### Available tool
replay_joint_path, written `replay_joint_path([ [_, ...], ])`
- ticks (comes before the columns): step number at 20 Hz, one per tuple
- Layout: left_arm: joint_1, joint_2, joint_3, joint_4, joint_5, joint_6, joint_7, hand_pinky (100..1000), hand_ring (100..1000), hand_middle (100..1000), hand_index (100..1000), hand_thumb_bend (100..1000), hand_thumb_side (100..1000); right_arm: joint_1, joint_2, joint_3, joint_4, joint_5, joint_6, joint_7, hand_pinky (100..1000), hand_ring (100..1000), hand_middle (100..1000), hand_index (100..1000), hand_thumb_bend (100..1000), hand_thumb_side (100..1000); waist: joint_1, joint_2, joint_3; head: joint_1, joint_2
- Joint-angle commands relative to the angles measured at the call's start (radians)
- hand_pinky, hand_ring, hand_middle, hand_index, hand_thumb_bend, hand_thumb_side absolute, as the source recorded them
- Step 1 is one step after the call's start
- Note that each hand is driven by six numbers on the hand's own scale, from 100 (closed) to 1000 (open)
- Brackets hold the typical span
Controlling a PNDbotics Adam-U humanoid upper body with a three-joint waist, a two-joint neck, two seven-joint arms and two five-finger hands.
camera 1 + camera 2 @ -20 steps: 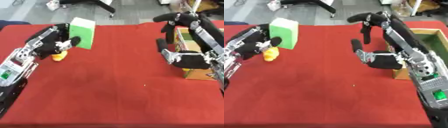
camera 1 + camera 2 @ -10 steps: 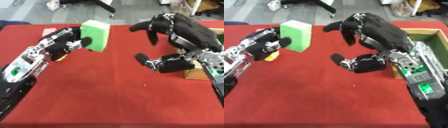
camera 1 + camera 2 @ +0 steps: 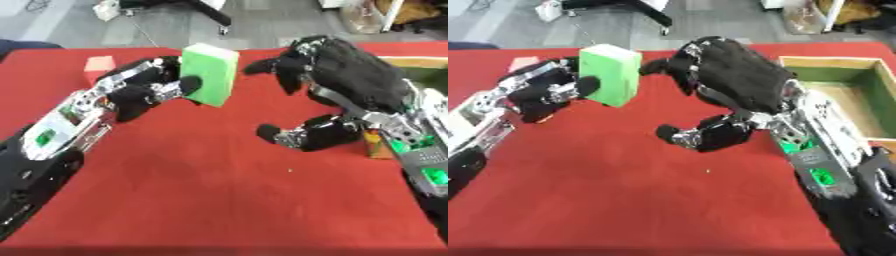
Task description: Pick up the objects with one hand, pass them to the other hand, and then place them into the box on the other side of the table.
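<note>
Left hand (image 3: 144,92): fingers and thumb curled round a green block (image 3: 210,73), held upright above the red table (image 3: 201,190), towards its far left of centre. Right hand (image 3: 728,82): spread wide, holding nothing, fingertips just beside the block's right face, thumb (image 3: 677,135) low and apart; contact with the block cannot be told. Box (image 3: 859,95): wooden walls, green inside, at the table's right edge. Small pinkish-orange block (image 3: 99,65): on the table behind the left hand
</note>
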Motion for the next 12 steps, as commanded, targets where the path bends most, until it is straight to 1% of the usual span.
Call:
replay_joint_path([
  [1,-0.026,0.023,-0.005,-0.012,0.016,0.013,0.022,767,561,470,529,128,315,-0.019,0.011,0.003,0.009,0.074,0.018,-0.039,587,340,302,853,497,388,-0.002,-0.018,-0.002,0.001,-0.002],
  [6,-0.033,0.027,-0.022,-0.003,0.022,0.031,0.04,770,565,469,529,127,305,-0.011,0.034,0.018,0.043,0.146,0.052,-0.094,578,327,288,854,501,399,0.001,-0.015,-0.005,0.0,-0.002],
  [12,-0.041,0.032,-0.033,0.007,0.018,0.052,0.055,781,569,468,529,124,300,-0.002,0.063,0.021,0.073,0.206,0.082,-0.127,560,306,269,851,502,404,0.002,-0.014,-0.011,0.001,-0.002],
])
